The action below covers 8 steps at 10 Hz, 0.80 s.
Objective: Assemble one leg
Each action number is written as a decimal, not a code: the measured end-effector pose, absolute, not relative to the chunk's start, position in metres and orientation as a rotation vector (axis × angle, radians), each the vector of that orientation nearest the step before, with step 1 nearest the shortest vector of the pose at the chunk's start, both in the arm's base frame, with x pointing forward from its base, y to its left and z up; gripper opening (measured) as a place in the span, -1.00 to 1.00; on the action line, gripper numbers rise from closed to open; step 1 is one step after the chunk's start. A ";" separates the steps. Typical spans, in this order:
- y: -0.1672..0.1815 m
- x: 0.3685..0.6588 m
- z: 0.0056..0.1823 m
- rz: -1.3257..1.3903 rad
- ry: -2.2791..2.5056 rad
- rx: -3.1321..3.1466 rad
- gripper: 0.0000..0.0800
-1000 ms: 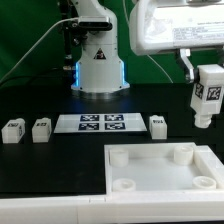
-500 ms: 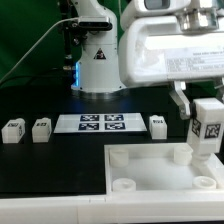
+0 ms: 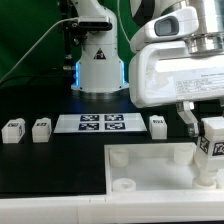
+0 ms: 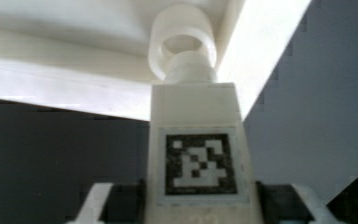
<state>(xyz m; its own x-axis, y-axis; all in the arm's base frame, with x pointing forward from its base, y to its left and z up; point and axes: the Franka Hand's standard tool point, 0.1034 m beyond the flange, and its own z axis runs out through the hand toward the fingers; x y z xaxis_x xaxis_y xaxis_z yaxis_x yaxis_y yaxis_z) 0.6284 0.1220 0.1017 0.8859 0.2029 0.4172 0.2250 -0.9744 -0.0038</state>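
Note:
My gripper [image 3: 203, 125] is shut on a white leg [image 3: 209, 148] with a black-and-white tag and holds it upright at the exterior view's right. The leg's lower end hangs over the near right corner socket [image 3: 207, 183] of the big white square panel [image 3: 150, 170]; whether it touches is unclear. In the wrist view the held leg [image 4: 201, 150] points at a round socket [image 4: 185, 50] on the panel [image 4: 69, 60], with my fingers [image 4: 108, 200] at both its sides. Three more legs lie on the table: two at the left [image 3: 13, 130] [image 3: 41, 129], one at the middle right [image 3: 158, 125].
The marker board [image 3: 100, 123] lies flat behind the panel. The robot base [image 3: 98, 60] stands at the back. The panel has round sockets at its other corners [image 3: 122, 185] [image 3: 118, 157] [image 3: 182, 152].
My gripper has moved down and toward the camera with the leg, from above the table's right side to over the panel's near right corner.

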 end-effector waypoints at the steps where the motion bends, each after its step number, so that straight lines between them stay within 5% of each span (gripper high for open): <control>1: 0.121 0.628 0.101 -0.653 -0.345 -3.002 -0.27; 8: 0.120 0.628 0.082 -0.769 -0.341 -2.973 -0.27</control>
<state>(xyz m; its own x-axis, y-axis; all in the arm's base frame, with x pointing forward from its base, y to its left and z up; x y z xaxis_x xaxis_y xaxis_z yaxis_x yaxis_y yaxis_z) 0.6281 0.1199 0.0819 0.8517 0.1992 0.4846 0.2250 -0.9743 0.0050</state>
